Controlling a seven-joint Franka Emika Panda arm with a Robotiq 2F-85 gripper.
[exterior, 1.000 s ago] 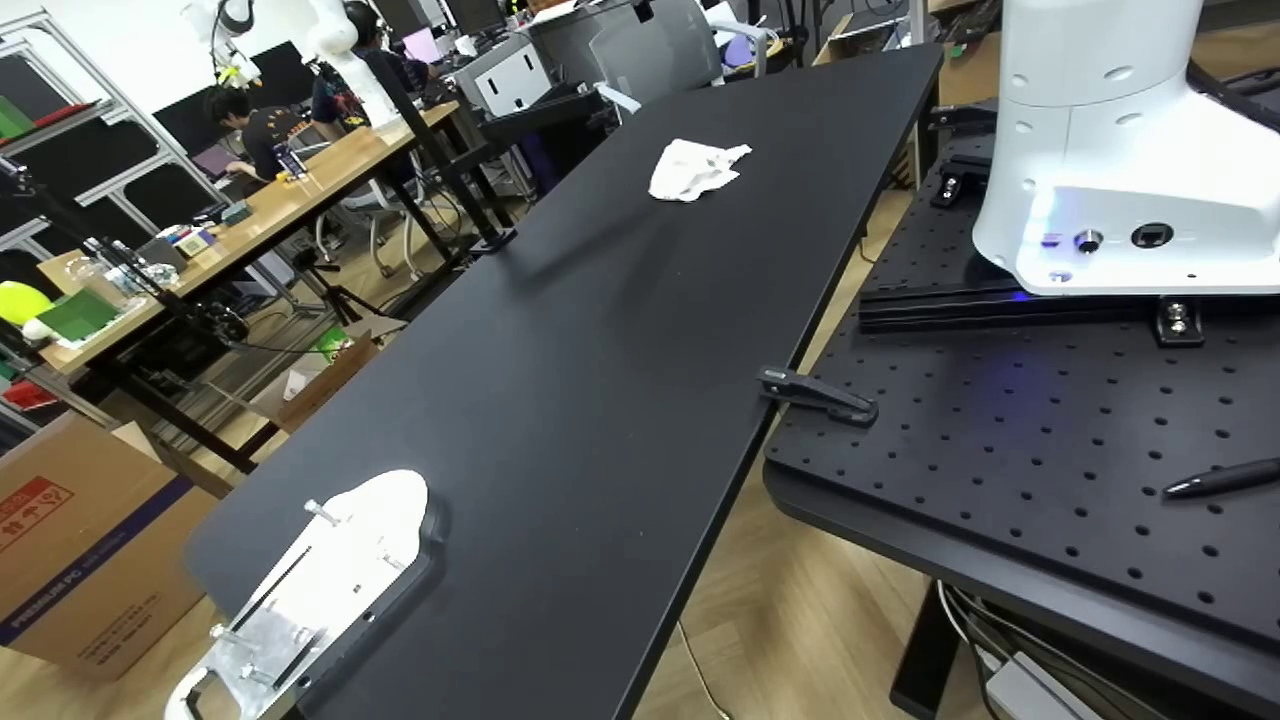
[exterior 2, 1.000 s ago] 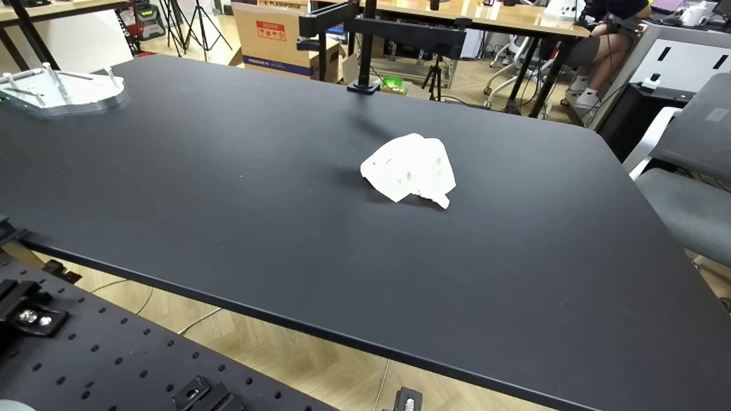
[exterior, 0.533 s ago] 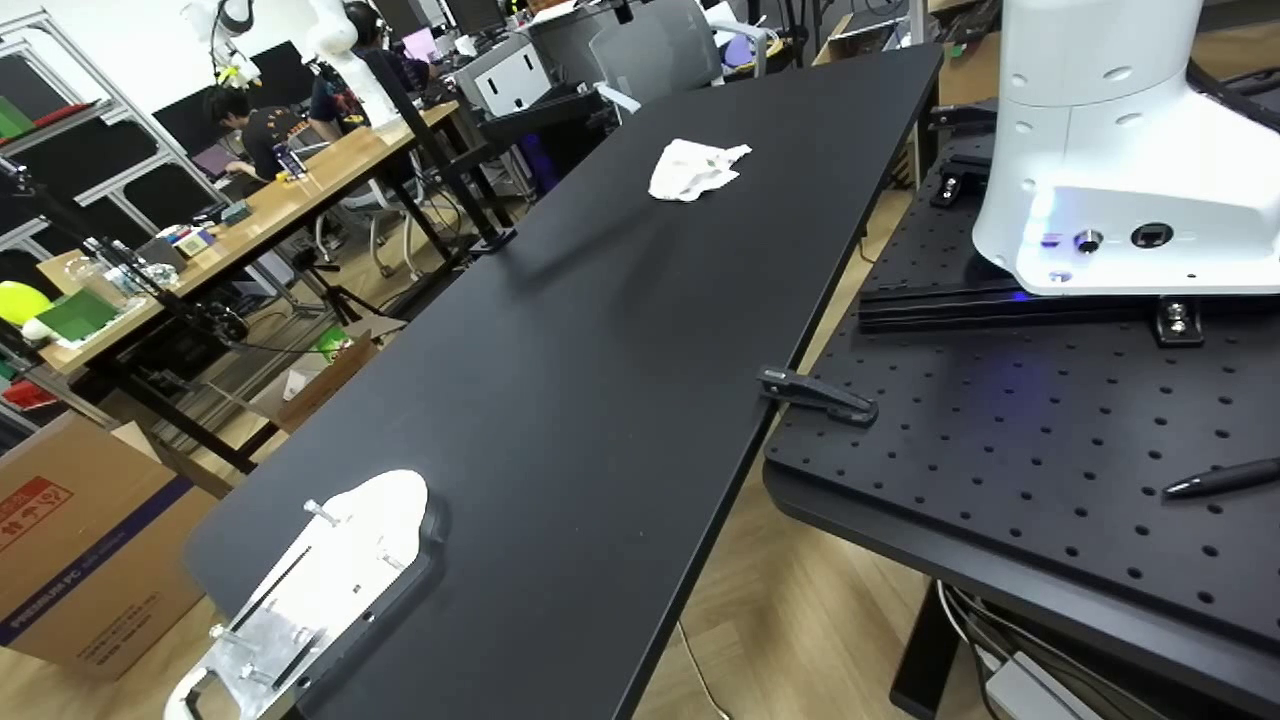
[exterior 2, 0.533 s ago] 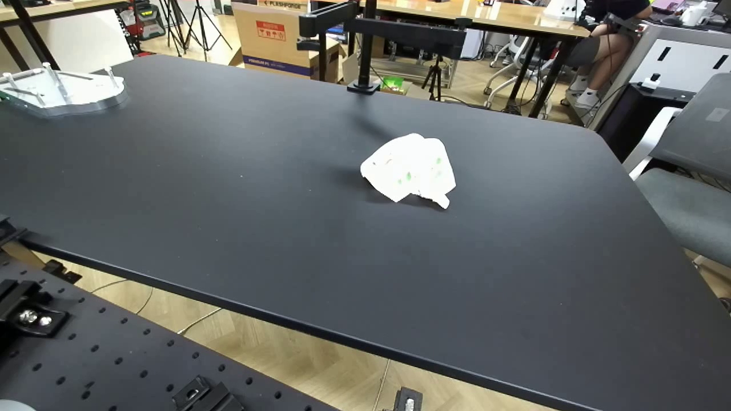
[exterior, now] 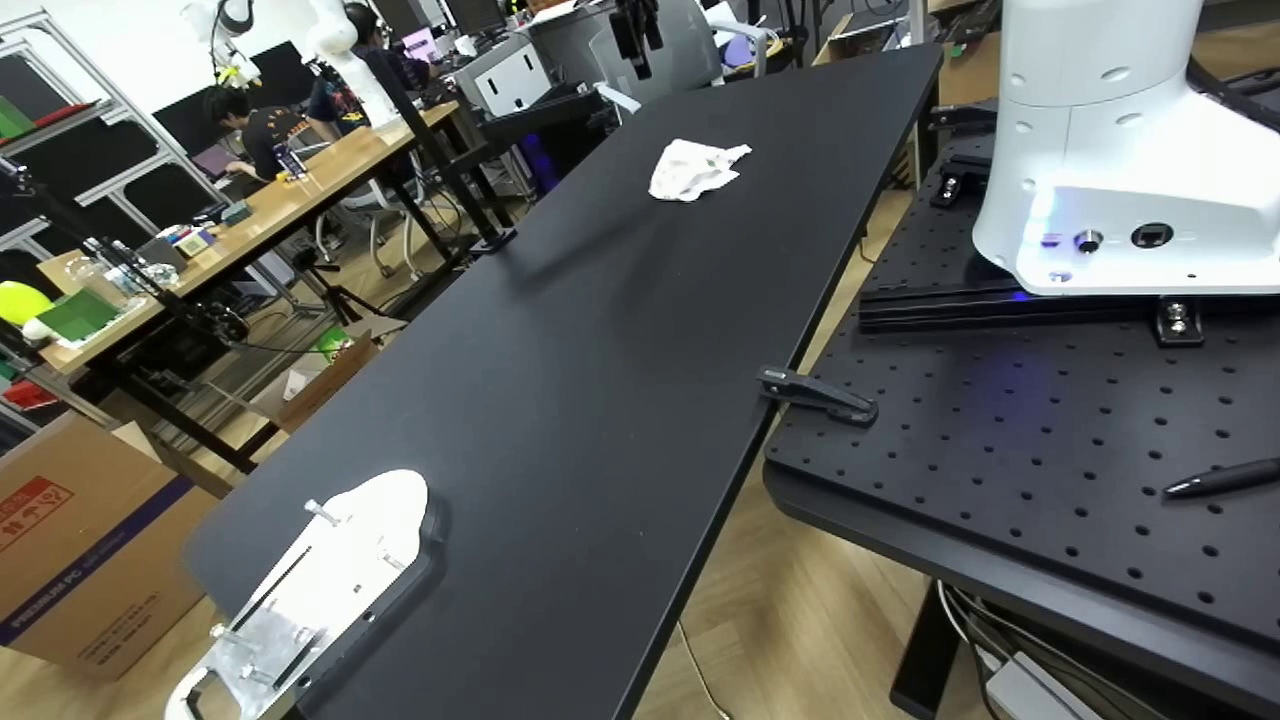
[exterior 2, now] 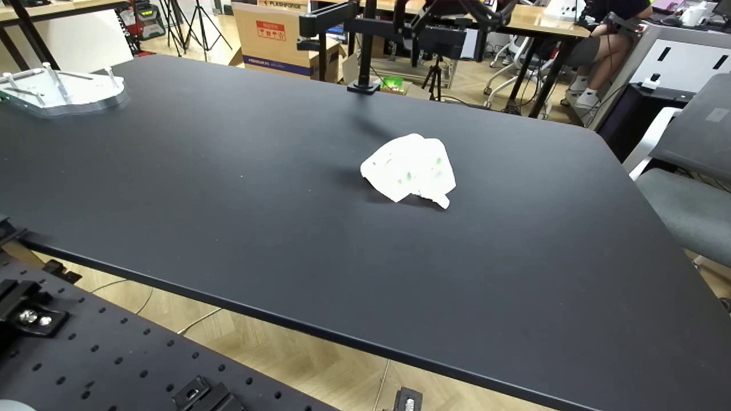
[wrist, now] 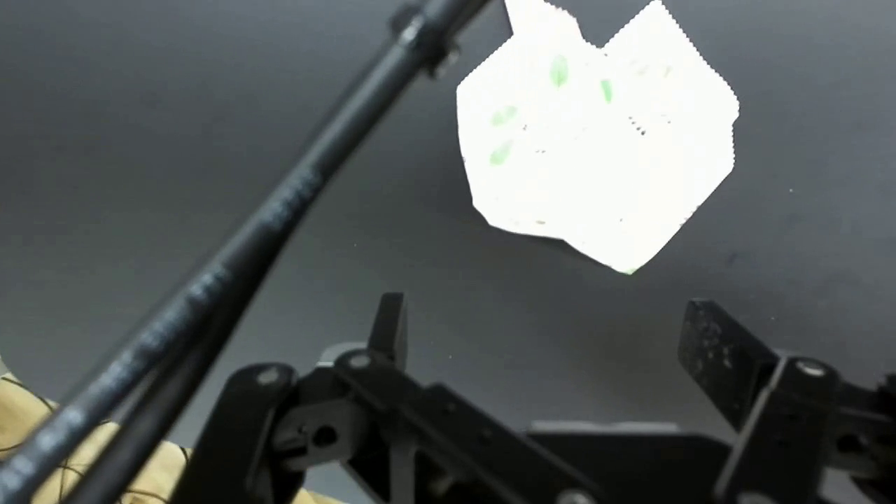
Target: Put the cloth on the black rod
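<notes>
Hovering above the bench point(wrist: 175, 133), facing the cloth point(wrist: 595, 154) below, up-frame of the wide-spread, empty gripper point(wrist: 549, 330) in the wrist view.

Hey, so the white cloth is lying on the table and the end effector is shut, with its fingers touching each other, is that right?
Not quite: the end effector is open, not shut. The wrist view shows its fingers standing wide apart. The white cloth is indeed lying on the table.
</notes>
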